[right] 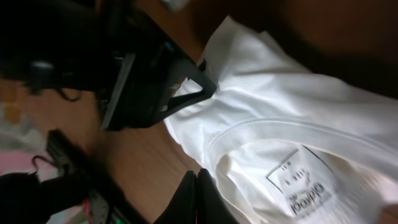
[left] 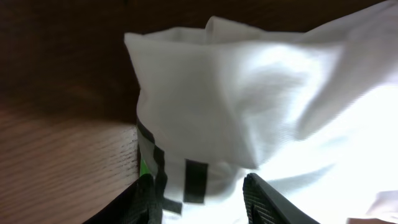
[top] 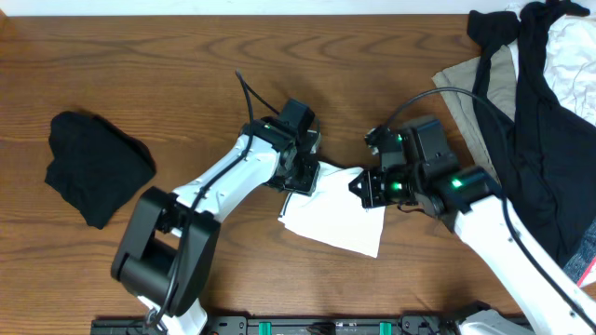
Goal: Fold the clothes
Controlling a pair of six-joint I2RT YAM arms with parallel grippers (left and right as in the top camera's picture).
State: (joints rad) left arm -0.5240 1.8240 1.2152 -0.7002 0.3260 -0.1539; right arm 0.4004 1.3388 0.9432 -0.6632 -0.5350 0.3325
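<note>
A plain white T-shirt (top: 337,216) lies folded into a small packet at the table's middle. Its collar and printed label show in the right wrist view (right: 292,168). My left gripper (top: 300,179) is at the packet's upper left corner. Its fingers (left: 205,202) are open, with a raised fold of the white shirt (left: 249,93) between and ahead of them. My right gripper (top: 366,189) is above the packet's upper right edge. Its fingers (right: 198,199) are shut together, well above the shirt, with nothing seen between them. The left gripper also shows in the right wrist view (right: 155,81).
A folded black garment (top: 98,167) lies at the left of the wooden table (top: 186,56). A pile of black (top: 535,112), beige (top: 470,107) and white (top: 573,46) pieces fills the right side.
</note>
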